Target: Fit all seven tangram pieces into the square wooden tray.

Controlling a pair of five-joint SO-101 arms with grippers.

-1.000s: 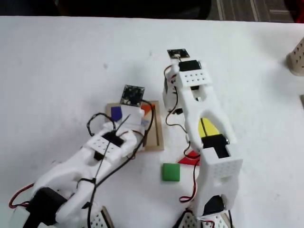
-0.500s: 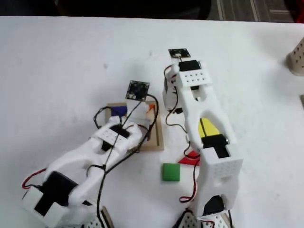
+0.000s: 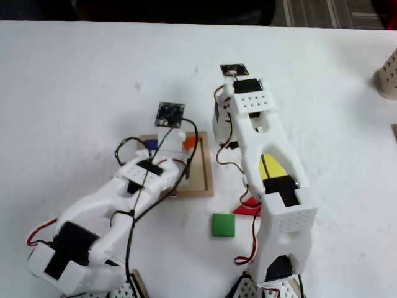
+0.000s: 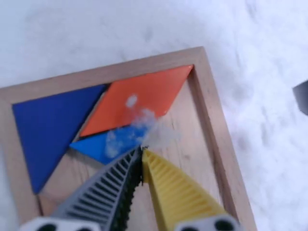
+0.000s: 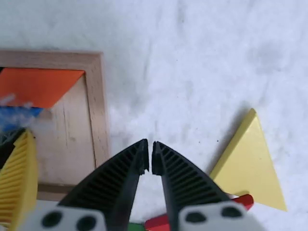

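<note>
The square wooden tray [image 4: 211, 110] holds a dark blue triangle [image 4: 45, 125], an orange parallelogram [image 4: 137, 98] and a light blue triangle [image 4: 113, 142]. My left gripper [image 4: 141, 152] is shut with nothing in it, its tips low over the tray floor at the light blue triangle's edge. My right gripper [image 5: 149, 148] is shut and empty over bare table between the tray's rim [image 5: 96, 110] and a yellow triangle [image 5: 246, 161]. In the high view the tray [image 3: 206, 180] lies under the left arm, with the yellow triangle [image 3: 272, 167], a red piece [image 3: 248, 208] and a green square [image 3: 223, 225] near the right arm.
The right arm [image 3: 267, 155] stretches along the tray's right side and covers part of the yellow and red pieces. A pale perforated object [image 3: 388, 76] stands at the table's far right edge. Open white table lies to the left and at the back.
The left arm has shifted its gripper slightly over the tray, covering more of the blue piece. The right arm has not moved.
</note>
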